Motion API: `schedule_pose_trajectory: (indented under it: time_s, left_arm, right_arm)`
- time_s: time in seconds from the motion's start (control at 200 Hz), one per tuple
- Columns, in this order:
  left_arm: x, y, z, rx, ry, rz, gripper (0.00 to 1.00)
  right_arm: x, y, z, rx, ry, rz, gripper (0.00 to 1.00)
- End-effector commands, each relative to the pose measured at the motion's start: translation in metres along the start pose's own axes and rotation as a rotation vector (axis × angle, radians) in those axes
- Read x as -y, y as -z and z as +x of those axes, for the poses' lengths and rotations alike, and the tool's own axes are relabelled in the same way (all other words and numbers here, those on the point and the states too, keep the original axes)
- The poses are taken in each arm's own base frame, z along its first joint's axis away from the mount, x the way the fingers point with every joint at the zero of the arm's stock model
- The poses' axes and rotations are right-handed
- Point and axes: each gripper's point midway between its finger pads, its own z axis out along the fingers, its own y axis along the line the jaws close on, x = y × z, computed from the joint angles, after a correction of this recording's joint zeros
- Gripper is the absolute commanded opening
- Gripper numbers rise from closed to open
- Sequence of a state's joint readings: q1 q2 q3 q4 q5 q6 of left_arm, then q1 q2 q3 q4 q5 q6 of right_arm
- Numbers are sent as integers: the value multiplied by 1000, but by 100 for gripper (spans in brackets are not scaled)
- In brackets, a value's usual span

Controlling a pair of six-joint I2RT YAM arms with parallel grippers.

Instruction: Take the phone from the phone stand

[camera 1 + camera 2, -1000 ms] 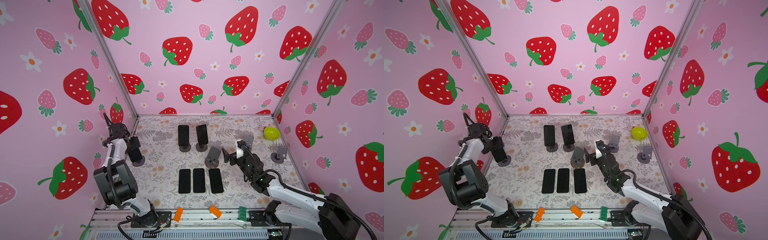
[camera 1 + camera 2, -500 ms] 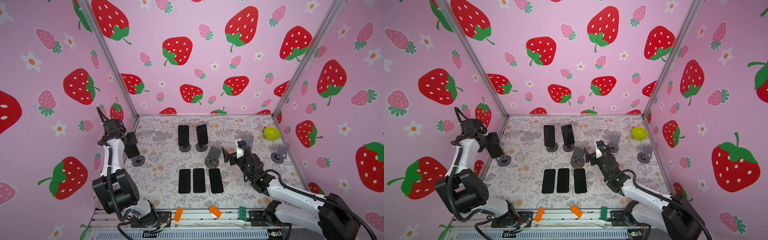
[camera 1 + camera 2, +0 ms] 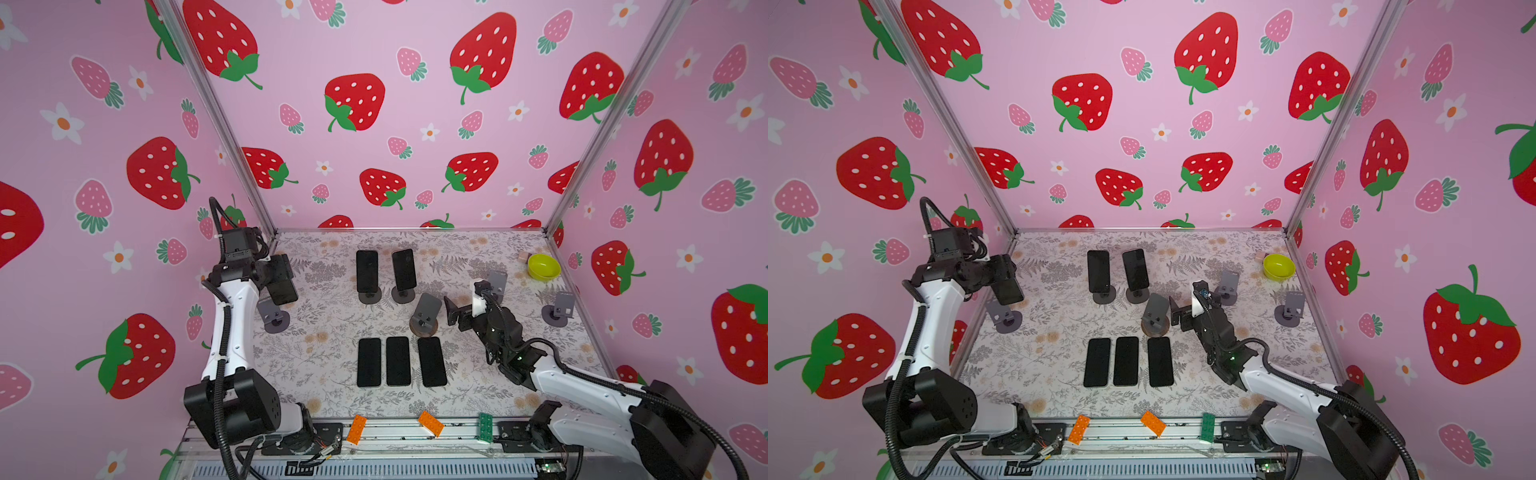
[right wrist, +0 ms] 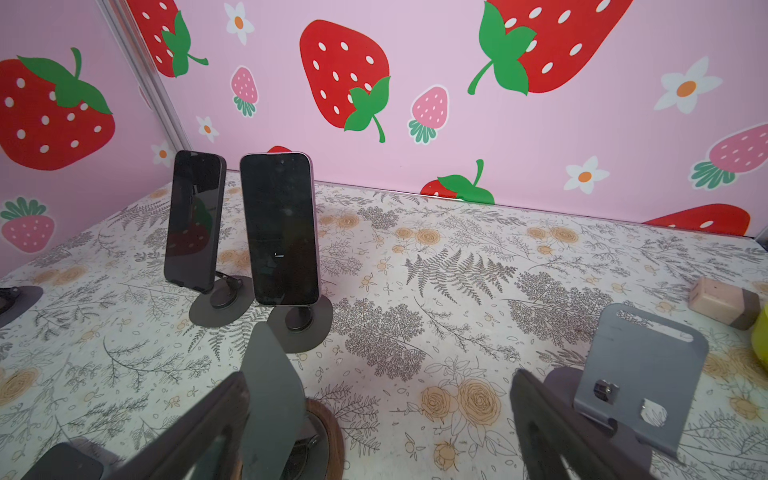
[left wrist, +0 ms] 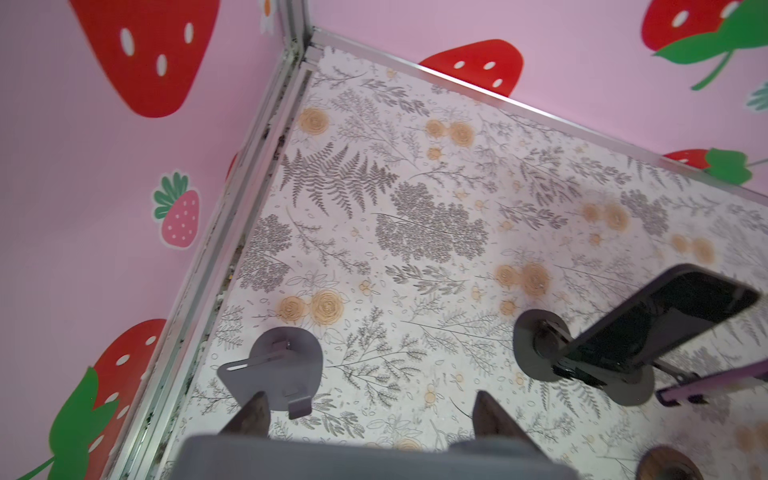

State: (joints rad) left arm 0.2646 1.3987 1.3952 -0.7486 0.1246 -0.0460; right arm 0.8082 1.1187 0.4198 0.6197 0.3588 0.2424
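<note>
Step in hand: your left gripper (image 3: 279, 277) holds a phone (image 3: 283, 291) clear above the empty stand (image 3: 272, 316) by the left wall; I judge the lift-off done, only the set-down left
Left fingers: fairly wide, clamped on the phone's edges in both top views; in the left wrist view only two tips (image 5: 249, 415) show above a grey block that I take for the phone's edge
Right gripper (image 3: 455, 318): fingers wide, holding nothing, just beside the wood-based stand (image 3: 424, 318)
Next move: carry the phone from the empty stand toward the empty wood-based stand in the middle and set it on there
Still to do: two phones (image 3: 367, 271) stand on stands, beyond the flat row
Hard to make out: the exact contact of pads on phone
</note>
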Motion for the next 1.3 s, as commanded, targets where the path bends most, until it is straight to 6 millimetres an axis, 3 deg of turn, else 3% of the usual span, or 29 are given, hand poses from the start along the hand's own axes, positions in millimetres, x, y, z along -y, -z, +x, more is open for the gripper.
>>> schedule_pose_trajectory:
  time_s: [0.0, 0.16, 0.385, 0.57, 0.855, 1.006, 1.296]
  left_arm:
    - [35, 15, -11, 25, -67, 72, 58]
    - [85, 19, -9, 28, -155, 127, 57]
    - [183, 31, 2, 48, -315, 296, 57]
    - [249, 43, 25, 34, -439, 415, 57]
    - [330, 58, 77, 21, -588, 580, 56]
    - [379, 74, 121, 0, -685, 718, 57]
    - [436, 84, 191, -101, -812, 828, 56]
  right_arm:
    - [6, -2, -14, 29, -37, 38, 100]
    - [14, -2, -12, 27, -76, 84, 100]
    - [34, -2, -12, 2, -154, 154, 100]
    - [52, 0, -14, -8, -241, 173, 100]
    - [87, 0, -9, -40, -304, 262, 100]
    - [111, 7, 3, -44, -296, 379, 100]
    - [156, 29, 8, -1, -388, 515, 100]
